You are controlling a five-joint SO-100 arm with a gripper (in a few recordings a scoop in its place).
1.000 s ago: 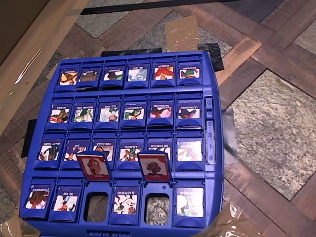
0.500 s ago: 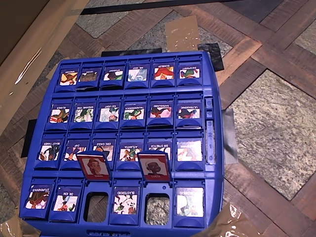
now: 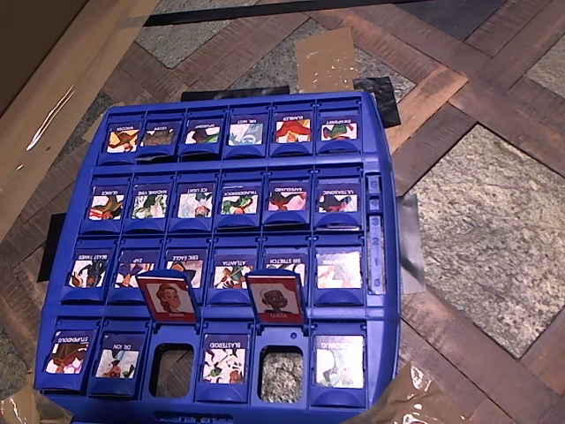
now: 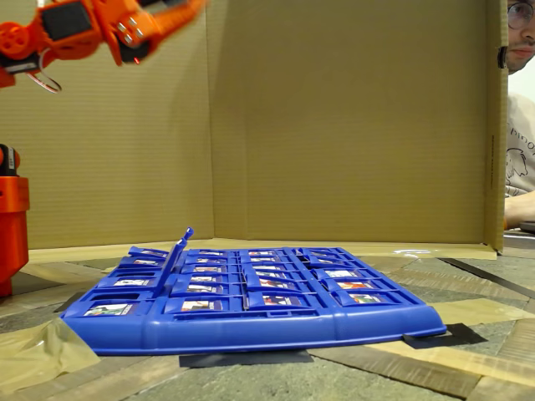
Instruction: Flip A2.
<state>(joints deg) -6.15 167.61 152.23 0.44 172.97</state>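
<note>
So, nothing is really changing on the board point(image 3: 381, 265) over the last second. In the overhead view every tile is sitting exactly where it was, and the two red tiles are both standing up over their open slots in the near row, same as before. To me that means the flip isn't starting yet; the arm is hanging back.

A2 point(image 3: 166, 298) is the left one of the two raised tiles in the overhead view, the one with the lighter, brown-haired face. It's showing its red side upward and tilting over the slot third from the left. The other red tile point(image 3: 275, 298) with the darker face is standing two slots to its right, with the BLASTEROID tile point(image 3: 223, 360) lying flat between their slots.

The pincer point(image 4: 167, 15) is hovering high at the top left of the fixed view, well above the board and well apart from A2, touching nothing. I'm not seeing anything in it. Whether it's spread or closed I can't tell, since the picture edge is cutting it off.

It's looking like it needs to come down and right to reach the raised tiles.
</note>
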